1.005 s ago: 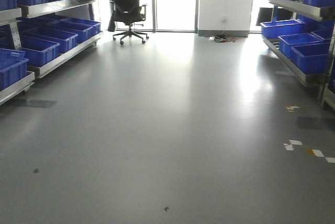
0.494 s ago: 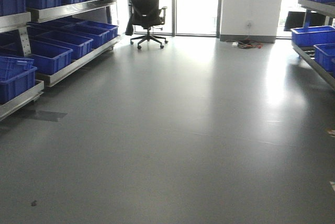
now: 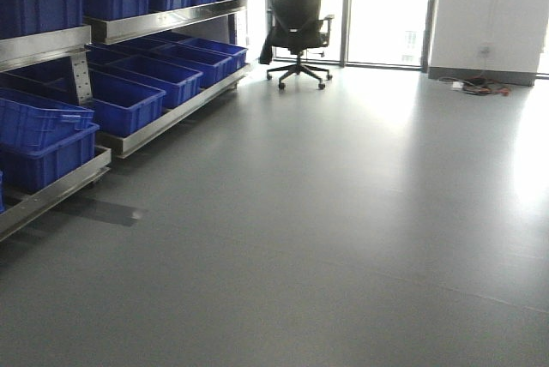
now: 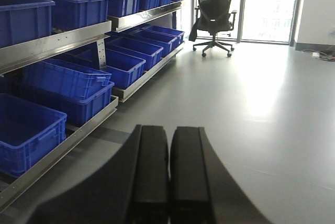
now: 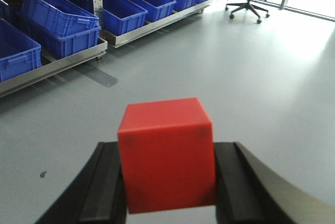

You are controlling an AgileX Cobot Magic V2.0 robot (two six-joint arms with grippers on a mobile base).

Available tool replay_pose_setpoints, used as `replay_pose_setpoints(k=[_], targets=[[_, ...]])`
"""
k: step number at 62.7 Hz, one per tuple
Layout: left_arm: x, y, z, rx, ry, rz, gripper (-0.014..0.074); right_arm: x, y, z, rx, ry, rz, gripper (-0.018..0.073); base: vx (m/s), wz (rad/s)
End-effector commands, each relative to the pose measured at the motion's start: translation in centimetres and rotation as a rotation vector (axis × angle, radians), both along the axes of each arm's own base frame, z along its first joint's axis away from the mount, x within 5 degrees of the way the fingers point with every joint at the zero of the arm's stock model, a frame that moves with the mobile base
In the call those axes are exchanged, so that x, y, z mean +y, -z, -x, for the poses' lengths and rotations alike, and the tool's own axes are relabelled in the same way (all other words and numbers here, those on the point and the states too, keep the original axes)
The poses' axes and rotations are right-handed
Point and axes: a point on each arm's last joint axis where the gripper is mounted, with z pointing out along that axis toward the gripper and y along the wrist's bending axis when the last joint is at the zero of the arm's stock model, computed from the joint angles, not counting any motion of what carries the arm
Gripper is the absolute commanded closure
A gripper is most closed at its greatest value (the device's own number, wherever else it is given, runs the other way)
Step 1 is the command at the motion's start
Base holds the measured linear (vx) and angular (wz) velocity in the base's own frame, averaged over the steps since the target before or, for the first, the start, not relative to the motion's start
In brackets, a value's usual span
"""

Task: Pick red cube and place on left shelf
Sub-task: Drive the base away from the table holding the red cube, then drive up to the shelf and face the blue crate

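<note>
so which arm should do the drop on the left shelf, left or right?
Right. The right gripper is shut on the red cube, so it can likely place directly. The left gripper is shut on nothing. The left shelf lies ahead to the left in both wrist views.

This looks like a storage room or a small warehouse inside an office building. In the front view a long stainless-steel shelf (image 3: 163, 21) runs along the side from 9 to 11 o'clock. It has several flat tiers, and they carry large dark-blue plastic crates (image 3: 129, 101) of the same kind, set side by side. The floor (image 3: 343, 213) is smooth, grey and wide, like an aisle. At 12 o'clock a black mesh office chair (image 3: 298, 11) on casters stands before tall glass windows (image 3: 382, 15) full of daylight. At 2 o'clock there is a plain white wall (image 3: 489, 7), and some cables (image 3: 480, 86) lie at its foot.
</note>
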Motion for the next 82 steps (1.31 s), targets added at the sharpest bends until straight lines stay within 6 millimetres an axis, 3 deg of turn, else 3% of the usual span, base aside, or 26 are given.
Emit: replay_pose_setpoints(k=[1,58,82], targets=[[0.04,0.01,0.02,-0.068,-0.004,0.013,0.0506,-0.21,-1.6,-0.11,-0.1,0.028,-0.028,0.0502,0.71,0.33],[0.04,0.01,0.02,-0.068,-0.004,0.013,0.0506,-0.21,-1.6,-0.11,-0.1,0.028,-0.028,0.0502,0.7,0.25],[0.04,0.01,0.02,-0.068,-0.004,0.013,0.0506,-0.21,-1.6,-0.11,-0.1,0.028,-0.028,0.0502,0.55,0.6]])
